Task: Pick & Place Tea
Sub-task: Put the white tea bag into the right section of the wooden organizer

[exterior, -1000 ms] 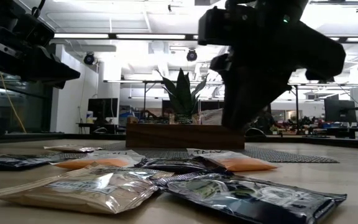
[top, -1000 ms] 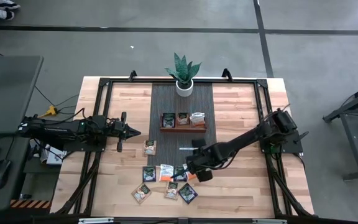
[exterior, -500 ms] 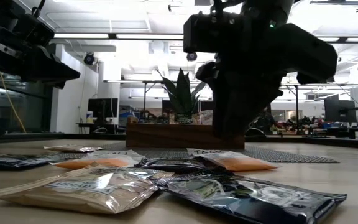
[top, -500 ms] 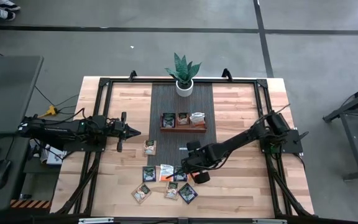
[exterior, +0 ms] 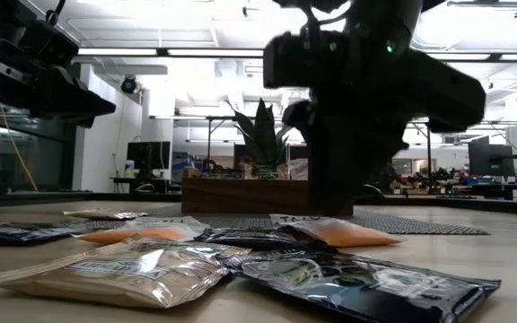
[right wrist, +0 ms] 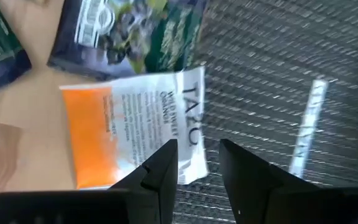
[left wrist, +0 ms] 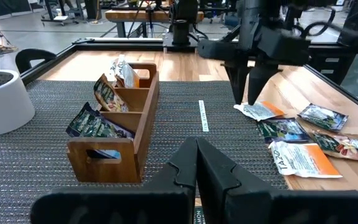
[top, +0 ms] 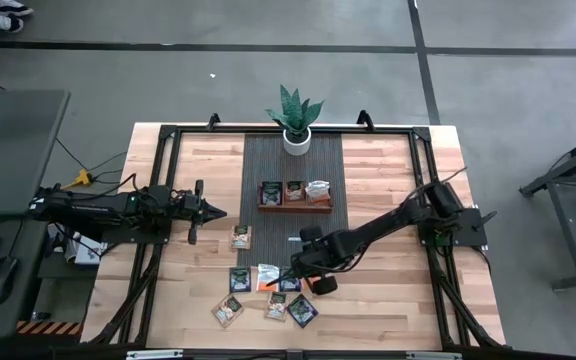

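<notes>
In the low view the right arm's dark bulk blocks the right end of the wooden tray (exterior: pixel 240 195) and the right edge of the potted plant (exterior: pixel 260 135) behind it, and the fingertips of the right gripper (exterior: pixel 330 208) cannot be made out against the tray. From above, the same arm covers part of the packet cluster, so the count of tea packets there is uncertain. The right wrist view cuts off the orange-and-white packet (right wrist: pixel 132 134) at the gripper's own fingers (right wrist: pixel 160 168), and whether those fingers touch it cannot be told.

The right gripper (top: pixel 290 270) hangs just over the orange-and-white packet (top: pixel 267 277), at about 6 o'clock from the tray (top: pixel 294 206), where the dark mat (top: pixel 293 165) meets the bare wood table (top: pixel 388 170). Its fingers stand partly apart, a narrow gap between them, with nothing seen clamped.

The left gripper (top: pixel 218 213) waits at about 9 o'clock from the tray, off the mat, its fingers pressed together and empty, as the left wrist view shows (left wrist: pixel 196 163).

The tea lies in two places: three packets stand in the tray's compartments (left wrist: pixel 107 99), and the others are spread flat on the table at 6 to 7 o'clock from the tray, dark ones (top: pixel 239 279) and pale ones (top: pixel 230 311) among them, with one packet (top: pixel 241 237) lying alone nearer the left gripper
</notes>
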### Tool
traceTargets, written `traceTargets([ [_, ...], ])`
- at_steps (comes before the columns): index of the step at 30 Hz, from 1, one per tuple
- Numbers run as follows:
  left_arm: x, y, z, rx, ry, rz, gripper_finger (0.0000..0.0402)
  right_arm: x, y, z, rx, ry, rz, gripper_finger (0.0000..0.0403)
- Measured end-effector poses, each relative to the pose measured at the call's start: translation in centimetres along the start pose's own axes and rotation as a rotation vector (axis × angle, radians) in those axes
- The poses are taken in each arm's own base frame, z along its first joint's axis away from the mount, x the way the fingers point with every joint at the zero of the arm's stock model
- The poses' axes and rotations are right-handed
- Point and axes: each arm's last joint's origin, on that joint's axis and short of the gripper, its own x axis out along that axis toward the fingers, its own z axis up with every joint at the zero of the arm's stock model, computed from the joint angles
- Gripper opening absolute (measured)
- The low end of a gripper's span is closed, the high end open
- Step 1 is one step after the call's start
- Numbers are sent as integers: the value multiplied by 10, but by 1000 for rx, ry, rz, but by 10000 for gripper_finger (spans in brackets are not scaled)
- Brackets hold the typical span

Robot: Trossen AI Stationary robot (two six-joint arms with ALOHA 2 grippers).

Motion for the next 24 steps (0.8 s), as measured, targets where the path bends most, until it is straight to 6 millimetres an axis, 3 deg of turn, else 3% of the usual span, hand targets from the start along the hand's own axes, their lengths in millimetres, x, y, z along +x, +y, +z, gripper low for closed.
traceTargets([
  [24,0,0,0,0,0,0,1,28,-8,-2,102,49,95,114],
])
